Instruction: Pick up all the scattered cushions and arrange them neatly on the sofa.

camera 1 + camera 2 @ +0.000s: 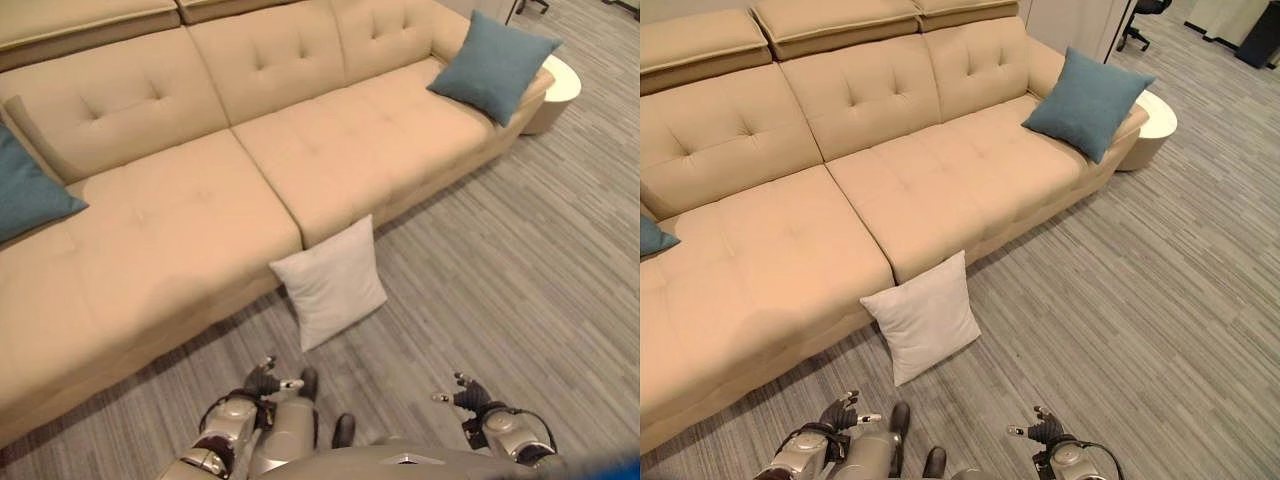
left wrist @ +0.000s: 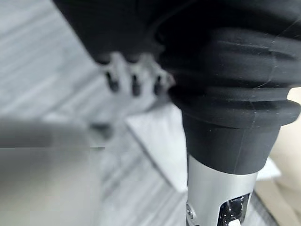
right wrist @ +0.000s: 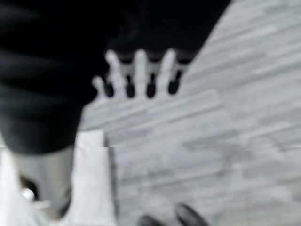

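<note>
My left robot hand [image 1: 262,382] hangs low over the floor [image 1: 520,270], fingers loosely spread, holding nothing; my right robot hand [image 1: 470,395] hangs likewise, open and empty. The white cushion [image 1: 330,282] leans against the sofa [image 1: 200,230] front, ahead of both. Two blue cushions [image 1: 495,65] sit at the sofa's ends. No readable writing.

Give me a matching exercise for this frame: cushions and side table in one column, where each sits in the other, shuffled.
Things:
1. white cushion
2. blue cushion by the armrest
3. blue cushion at the other end
4. round side table

Places:
A. sofa's left end
B. floor, leaning against the sofa front
C. sofa's right end
D. floor beyond the right armrest

Pairs: 1-B, 2-C, 3-A, 4-D
</note>
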`<state>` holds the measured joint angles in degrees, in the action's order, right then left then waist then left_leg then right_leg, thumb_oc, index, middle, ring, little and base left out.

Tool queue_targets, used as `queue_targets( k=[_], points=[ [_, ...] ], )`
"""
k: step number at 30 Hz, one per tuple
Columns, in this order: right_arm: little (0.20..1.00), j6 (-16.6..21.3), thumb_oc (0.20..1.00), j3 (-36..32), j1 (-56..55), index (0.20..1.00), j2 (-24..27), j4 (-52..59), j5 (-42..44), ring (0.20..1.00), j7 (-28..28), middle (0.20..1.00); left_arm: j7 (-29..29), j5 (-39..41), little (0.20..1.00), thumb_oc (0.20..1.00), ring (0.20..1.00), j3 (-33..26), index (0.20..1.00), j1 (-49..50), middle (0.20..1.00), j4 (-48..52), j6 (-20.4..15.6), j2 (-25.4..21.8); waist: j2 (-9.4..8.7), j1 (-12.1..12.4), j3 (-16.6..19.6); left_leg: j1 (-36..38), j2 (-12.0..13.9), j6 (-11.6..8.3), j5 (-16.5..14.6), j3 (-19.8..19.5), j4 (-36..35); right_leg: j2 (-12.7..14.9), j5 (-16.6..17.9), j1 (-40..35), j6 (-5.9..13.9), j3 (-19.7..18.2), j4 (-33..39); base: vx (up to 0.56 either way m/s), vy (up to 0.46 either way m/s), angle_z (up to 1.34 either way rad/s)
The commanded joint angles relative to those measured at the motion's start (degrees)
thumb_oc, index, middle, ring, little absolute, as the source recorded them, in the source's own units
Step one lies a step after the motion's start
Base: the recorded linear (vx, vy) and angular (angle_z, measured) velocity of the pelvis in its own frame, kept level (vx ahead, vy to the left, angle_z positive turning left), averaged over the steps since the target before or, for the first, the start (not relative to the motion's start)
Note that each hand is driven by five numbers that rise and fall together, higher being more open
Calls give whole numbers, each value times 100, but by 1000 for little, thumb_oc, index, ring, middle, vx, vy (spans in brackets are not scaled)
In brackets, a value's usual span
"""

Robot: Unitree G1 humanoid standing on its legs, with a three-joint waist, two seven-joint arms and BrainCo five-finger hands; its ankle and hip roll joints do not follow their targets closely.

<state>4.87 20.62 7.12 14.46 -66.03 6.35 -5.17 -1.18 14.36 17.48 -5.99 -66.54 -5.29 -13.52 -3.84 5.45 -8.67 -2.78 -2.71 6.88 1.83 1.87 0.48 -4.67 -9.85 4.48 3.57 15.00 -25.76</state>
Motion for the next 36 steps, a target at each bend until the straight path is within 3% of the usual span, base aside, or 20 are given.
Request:
queue_targets(
  k=[1, 2, 3, 5, 8, 12, 14, 16, 19, 21, 24, 26, 27, 28, 29, 30, 32, 36],
  points=[
    [1000, 156, 1000, -89, -2, 1000, 6, 445, -60, 1000, -19, 1000, -6, -50, 1000, 1000, 1000, 39, 1000, -150, 1000, 293, -109, -267, -331, 11, -38, -173, -73, -526, -128, -661, 295, 751, 1217, 172, 457, -758, 255, 53, 19, 87],
    [1000, 156, 1000, -90, -1, 1000, 6, 445, -60, 1000, -19, 1000, -6, -50, 1000, 1000, 1000, 39, 1000, -151, 1000, 293, -108, -266, -327, 8, -25, -188, -68, -527, -122, -665, 293, 746, 1229, 183, 456, -754, 267, 187, 12, 95],
    [1000, 173, 1000, -50, 61, 1000, 28, 561, -47, 1000, -29, 1000, -21, -8, 1000, 1000, 1000, 48, 1000, -180, 1000, 355, -136, -309, -306, 14, -5, -71, -77, -538, -154, -962, 225, 742, 1165, 373, 374, -897, 562, 204, -23, 97],
    [1000, 188, 1000, 0, 105, 1000, 34, 626, -44, 1000, -35, 1000, -29, 25, 1000, 1000, 1000, 33, 1000, -213, 1000, 339, -162, -316, -315, -34, -18, 21, -125, -562, -187, -1182, 229, 736, 1153, 426, 352, -1069, 1002, 240, -45, 78],
    [1000, 205, 1000, 74, 164, 1000, 59, 794, -6, 1000, -34, 1000, -30, 49, 1000, 1000, 1000, -34, 1000, -260, 1000, 193, -211, -325, -361, -163, -54, 185, -269, -577, -345, -1557, 289, 671, 1362, 573, 433, -1713, 1953, 231, -45, 86],
    [1000, 209, 1000, 158, 228, 1000, 77, 897, -95, 1000, -21, 1000, -29, -1, 1000, 1000, 1000, -109, 1000, -239, 1000, -35, -248, -301, -425, -234, -104, 301, -400, -600, -465, -1981, 370, 715, 1699, 703, 598, -2203, 2258, 176, -69, 66],
    [1000, 223, 1000, 165, 233, 1000, 86, 996, -117, 1000, -23, 1000, -41, -27, 1000, 1000, 1000, -151, 1000, -219, 1000, -116, -263, -318, -468, -248, -115, 314, -424, -632, -494, -2147, 393, 804, 1830, 697, 643, -2167, 2327, 110, -115, 104],
    [1000, 234, 1000, 139, 173, 1000, 81, 1031, -135, 1000, -19, 1000, -56, -29, 1000, 1000, 1000, -208, 1000, -166, 1000, -135, -265, -305, -520, -198, -82, 293, -398, -725, -486, -2192, 340, 983, 1811, 497, 609, -1794, 2492, 48, -99, 65],
    [1000, 231, 1000, 148, 170, 1000, 80, 1046, -144, 1000, -22, 1000, -71, -21, 1000, 1000, 1000, -219, 1000, -167, 1000, -162, -261, -303, -513, -192, -52, 284, -357, -757, -459, -2196, 286, 989, 1770, 453, 592, -1702, 2502, 33, -103, 41],
    [1000, 252, 1000, 164, 161, 1000, 113, 1136, -119, 1000, -62, 1000, -110, 62, 1000, 1000, 1000, -198, 1000, -200, 1000, -105, -264, -316, -442, -141, -5, 153, -115, -962, -318, -2362, 137, 926, 1410, 419, 459, -1314, 2324, 25, -232, 52],
    [1000, 277, 1000, 144, 87, 1000, 158, 1175, -108, 1000, -67, 1000, -106, 16, 1000, 1000, 1000, -132, 1000, -208, 1000, -84, -268, -289, -412, -213, -7, 31, -31, -1056, -290, -2414, 172, 908, 1236, 380, 387, -1161, 2266, 7, -154, 75],
    [1000, 278, 1000, 119, 54, 1000, 188, 1158, -97, 1000, -83, 1000, -111, 5, 1000, 1000, 1000, -54, 1000, -271, 1000, -59, -255, -256, -415, -307, -68, -164, 74, -1123, -267, -2168, 296, 918, 1148, 301, 345, -1048, 2283, -45, -189, 73],
    [1000, 279, 1000, 91, 71, 1000, 231, 1150, -42, 1000, -109, 1000, -120, -35, 1000, 1000, 1000, 40, 1000, -356, 1000, 11, -246, -213, -429, -408, -170, -430, 177, -1117, -341, -1504, 661, 943, 1101, 215, 299, -913, 2319, -102, -159, 106],
    [1000, 273, 1000, 81, 85, 1000, 243, 1148, -25, 1000, -112, 1000, -119, -34, 1000, 1000, 1000, 80, 1000, -409, 1000, 52, -241, -203, -434, -479, -188, -558, 226, -1097, -284, -1079, 721, 974, 1106, 212, 304, -827, 2333, -79, -110, 110],
    [1000, 273, 1000, 80, 86, 1000, 243, 1147, -25, 1000, -112, 1000, -119, -34, 1000, 1000, 1000, 80, 1000, -410, 1000, 52, -240, -203, -433, -474, -189, -564, 227, -1097, -293, -1073, 735, 973, 1105, 214, 304, -832, 2331, -70, -40, 84],
    [1000, 236, 1000, 52, 92, 1000, 230, 1077, -11, 1000, -121, 1000, -110, -64, 1000, 1000, 1000, 129, 1000, -458, 1000, 83, -209, -163, -358, -552, -199, -691, 395, -1015, -100, -232, 537, 972, 1074, 193, 302, -626, 2337, -41, -23, 90],
    [1000, 219, 1000, 57, 85, 1000, 220, 1024, -21, 1000, -102, 1000, -88, -86, 1000, 1000, 1000, 130, 1000, -416, 1000, 77, -201, -155, -329, -530, -172, -658, 367, -979, -89, -182, 391, 933, 1050, 205, 319, -599, 2319, -2, 0, 57],
    [1000, 216, 1000, 135, 170, 1000, 138, 1012, -78, 1000, -66, 1000, -99, -80, 1000, 1000, 1000, 75, 1000, -247, 1000, 21, -210, -161, -390, -400, -131, -545, 159, -916, -183, -570, 311, 936, 1098, 237, 389, -830, 2187, 79, 77, -66]
  ],
)
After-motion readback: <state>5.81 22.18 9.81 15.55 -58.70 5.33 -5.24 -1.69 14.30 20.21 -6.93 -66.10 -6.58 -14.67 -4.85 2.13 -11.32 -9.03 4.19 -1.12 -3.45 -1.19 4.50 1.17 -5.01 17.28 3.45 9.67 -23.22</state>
